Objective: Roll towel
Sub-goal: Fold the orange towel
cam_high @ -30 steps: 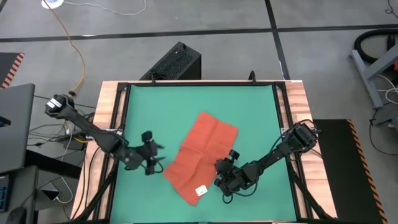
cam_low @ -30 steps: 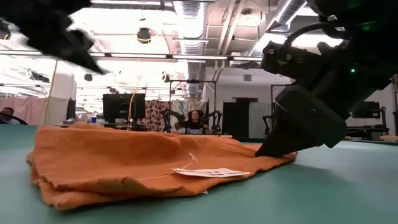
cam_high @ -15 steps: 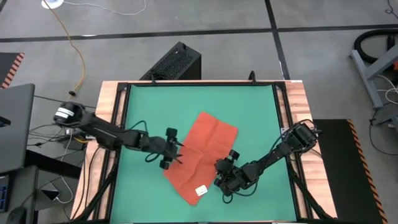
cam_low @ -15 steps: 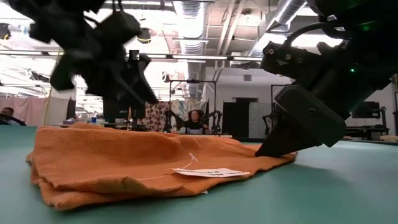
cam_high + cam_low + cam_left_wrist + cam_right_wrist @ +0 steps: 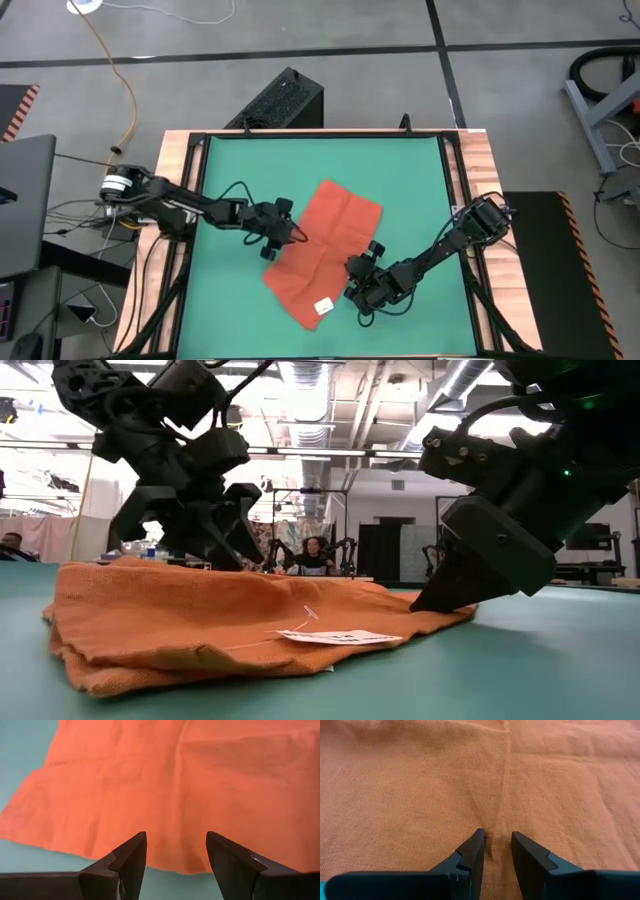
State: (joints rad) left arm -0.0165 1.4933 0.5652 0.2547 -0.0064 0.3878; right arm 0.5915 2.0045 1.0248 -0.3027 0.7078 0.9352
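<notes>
The orange-red towel [image 5: 325,250] lies spread flat on the green table, slanting from the far right to the near left. Its white tag [image 5: 323,307] lies at the near corner and also shows in the low view [image 5: 335,637]. My left gripper [image 5: 290,238] is open, with its fingertips over the towel's left edge [image 5: 150,862]. My right gripper [image 5: 352,280] is at the towel's right edge, its fingers nearly together on the cloth [image 5: 497,847]. My left gripper stands low over the towel's left edge; I cannot tell whether its fingers touch the cloth. My right gripper pinches a small ridge of cloth [image 5: 497,837] between its two fingers at the towel's right edge, where a crease ends. It comes slanting down from the table's right, its tips on the cloth [image 5: 432,603]. The towel stays flat on the table.
A raised black frame [image 5: 180,180] borders the green mat. A black box [image 5: 282,100] stands on the floor beyond the far edge. A strip along the far edge of the mat [image 5: 320,160] is bare. In the low view a person [image 5: 315,552] sits far behind the table.
My left gripper has gone toward the table's right edge, from the bare mat left of the towel to over the towel's left edge, and has come down toward the cloth. The towel has not moved.
</notes>
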